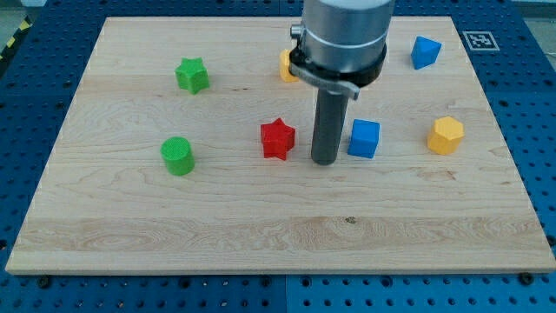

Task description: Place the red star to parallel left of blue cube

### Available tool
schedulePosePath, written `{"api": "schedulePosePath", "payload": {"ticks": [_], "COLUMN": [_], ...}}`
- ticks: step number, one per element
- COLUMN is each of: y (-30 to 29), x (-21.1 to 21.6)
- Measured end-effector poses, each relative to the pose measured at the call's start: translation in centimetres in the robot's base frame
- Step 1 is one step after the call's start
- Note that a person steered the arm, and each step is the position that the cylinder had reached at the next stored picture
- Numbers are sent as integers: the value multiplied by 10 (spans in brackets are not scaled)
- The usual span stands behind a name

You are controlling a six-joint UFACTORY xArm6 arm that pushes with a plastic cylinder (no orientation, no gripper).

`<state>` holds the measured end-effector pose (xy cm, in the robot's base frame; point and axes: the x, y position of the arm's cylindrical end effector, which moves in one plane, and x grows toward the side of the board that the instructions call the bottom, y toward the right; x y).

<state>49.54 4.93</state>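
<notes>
The red star point(278, 139) sits on the tabletop point(261, 226) to the view's left of the blue cube point(364, 138), level with it — the rod's tip point(325, 162) stands between them, near both — and there are no jaws here, only that rod.

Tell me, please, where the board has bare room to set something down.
The whole strip along the view's bottom, below the green cylinder, red star and blue cube, is bare. It is crowded mid-board: my tip stands between star and cube. The view's top right holds more blocks.
</notes>
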Motion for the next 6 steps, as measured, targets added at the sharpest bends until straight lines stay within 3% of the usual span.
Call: {"api": "schedulePosePath", "payload": {"ticks": [1, 2, 3, 4, 6], "y": [-31, -83, -109, -104, -81], "x": [12, -17, -90, -111, -49]}}
